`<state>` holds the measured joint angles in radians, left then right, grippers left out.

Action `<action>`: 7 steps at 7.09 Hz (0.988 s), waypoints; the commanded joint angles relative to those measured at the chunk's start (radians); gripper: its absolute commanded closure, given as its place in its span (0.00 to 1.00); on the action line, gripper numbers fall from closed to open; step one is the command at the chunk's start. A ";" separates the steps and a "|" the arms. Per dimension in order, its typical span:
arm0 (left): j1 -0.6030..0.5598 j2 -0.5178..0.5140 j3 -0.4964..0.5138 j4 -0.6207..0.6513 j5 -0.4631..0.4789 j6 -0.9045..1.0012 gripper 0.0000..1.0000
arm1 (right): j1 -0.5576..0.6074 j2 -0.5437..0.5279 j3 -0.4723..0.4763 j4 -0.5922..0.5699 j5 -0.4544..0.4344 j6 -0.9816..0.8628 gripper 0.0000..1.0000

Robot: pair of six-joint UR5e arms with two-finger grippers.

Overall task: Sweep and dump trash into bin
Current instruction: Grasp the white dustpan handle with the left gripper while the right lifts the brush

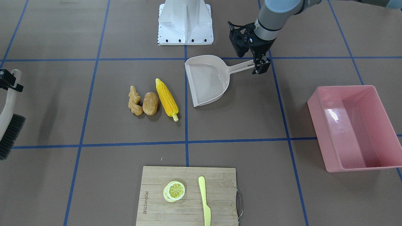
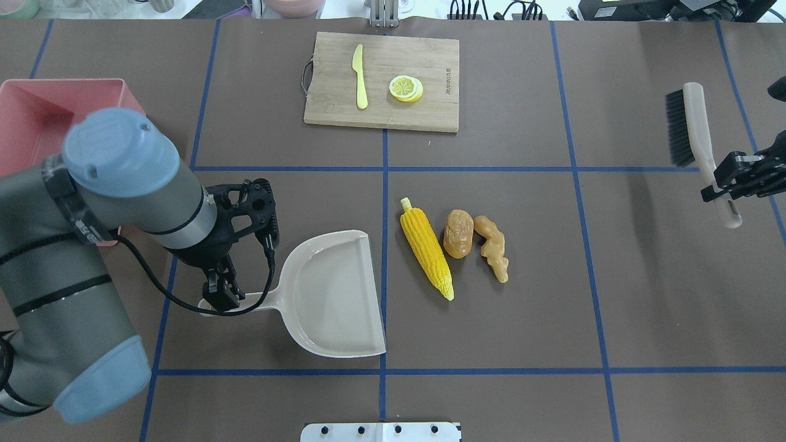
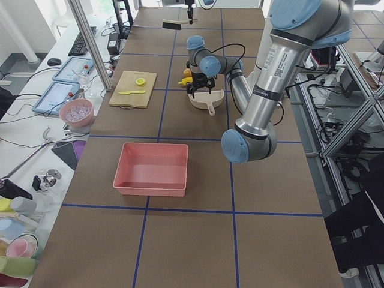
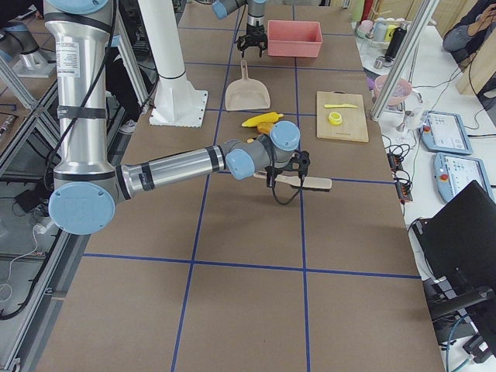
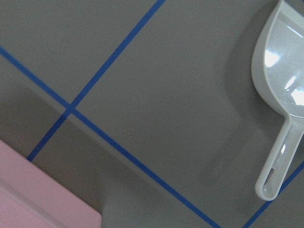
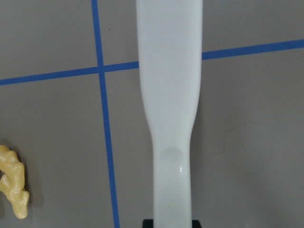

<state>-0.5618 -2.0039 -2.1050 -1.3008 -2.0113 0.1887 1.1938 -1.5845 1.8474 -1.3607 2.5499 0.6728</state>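
overhead exterior: our right gripper clamps the beige bristled plastic brush; left gripper, wide open, should next grasp the beige plastic dustpan.

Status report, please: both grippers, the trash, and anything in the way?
Right gripper shut on brush. Left gripper at dustpan handle, wide open, not holding it. Trash unswept beside dustpan; bin empty. Nothing between trash and dustpan.

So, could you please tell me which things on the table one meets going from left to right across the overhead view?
bin → dustpan → corn → potato → ginger → brush
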 commanded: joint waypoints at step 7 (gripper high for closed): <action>0.078 0.123 0.075 -0.262 0.072 -0.158 0.01 | -0.164 0.052 0.076 0.149 0.160 0.096 1.00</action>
<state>-0.4976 -1.8808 -2.0508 -1.5081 -1.9408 0.0695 1.0650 -1.5120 1.9289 -1.3170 2.6625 0.7622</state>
